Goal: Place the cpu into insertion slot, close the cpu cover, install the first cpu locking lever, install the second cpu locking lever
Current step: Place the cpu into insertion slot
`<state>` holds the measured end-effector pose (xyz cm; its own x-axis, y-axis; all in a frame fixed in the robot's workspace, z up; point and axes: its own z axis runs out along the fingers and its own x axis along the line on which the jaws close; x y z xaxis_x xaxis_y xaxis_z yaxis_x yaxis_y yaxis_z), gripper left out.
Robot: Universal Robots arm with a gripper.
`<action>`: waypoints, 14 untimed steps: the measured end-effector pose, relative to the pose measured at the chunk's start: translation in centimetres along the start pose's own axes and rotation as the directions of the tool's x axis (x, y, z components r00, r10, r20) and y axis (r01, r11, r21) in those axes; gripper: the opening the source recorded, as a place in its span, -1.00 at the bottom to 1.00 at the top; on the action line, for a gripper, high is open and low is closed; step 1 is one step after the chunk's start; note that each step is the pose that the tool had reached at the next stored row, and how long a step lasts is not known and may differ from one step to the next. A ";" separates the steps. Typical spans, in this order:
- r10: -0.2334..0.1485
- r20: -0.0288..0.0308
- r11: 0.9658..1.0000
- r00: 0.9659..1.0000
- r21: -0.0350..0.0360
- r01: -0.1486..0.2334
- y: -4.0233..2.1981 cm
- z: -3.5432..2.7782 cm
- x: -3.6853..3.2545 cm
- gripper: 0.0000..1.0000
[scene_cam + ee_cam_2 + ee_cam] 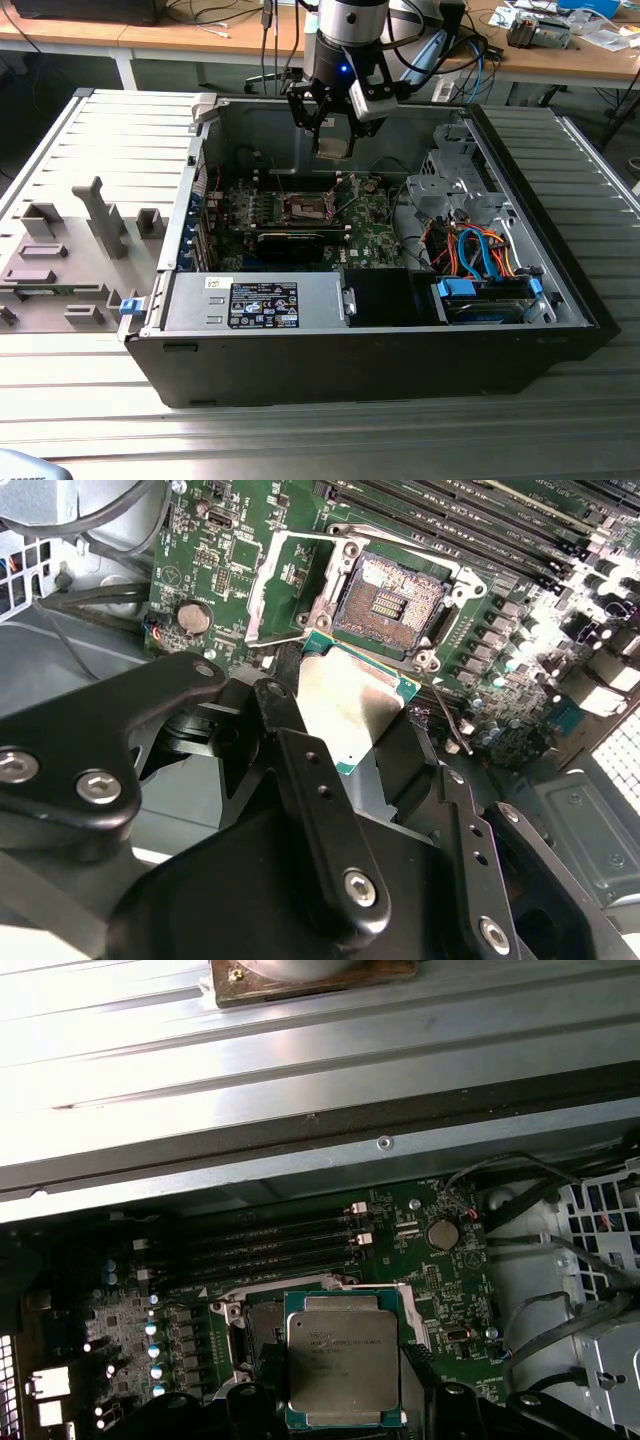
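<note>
Jaws pinch the cpu (343,1365) by its edges, gripper (333,140) hovering over the bare insertion slot (392,602). Placing step's on; looks like it calls for squaring the chip to the socket.

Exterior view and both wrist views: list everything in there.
Grey slatted metal table: 1, grey, beneath everything
Black computer case: 1, black, open, on the table
Green motherboard: 1, green, inside the case
Square dark insertion slot: 1, dark, on the motherboard, empty
Thin silver metal cpu cover: 1, silver, swung open beside the slot
Flat square silver-grey cpu: 1, silver-grey, held over the motherboard
Grey fixture tray: 1, grey, exterior view's left of case
Black gripper: 1, black, shut on the cpu
</note>
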<state>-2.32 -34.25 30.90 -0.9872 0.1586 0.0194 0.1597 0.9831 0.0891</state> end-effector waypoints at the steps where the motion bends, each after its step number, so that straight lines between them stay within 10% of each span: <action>1: 0.001 0.000 1.000 1.000 0.000 -0.001 0.00 0.00 0.00 0.09; 14: 0.017 0.002 1.000 1.000 0.000 -0.017 0.00 0.03 0.00 0.09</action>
<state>-2.32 -34.25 30.87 -0.9843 0.1757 0.0194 0.1767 0.9802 0.0891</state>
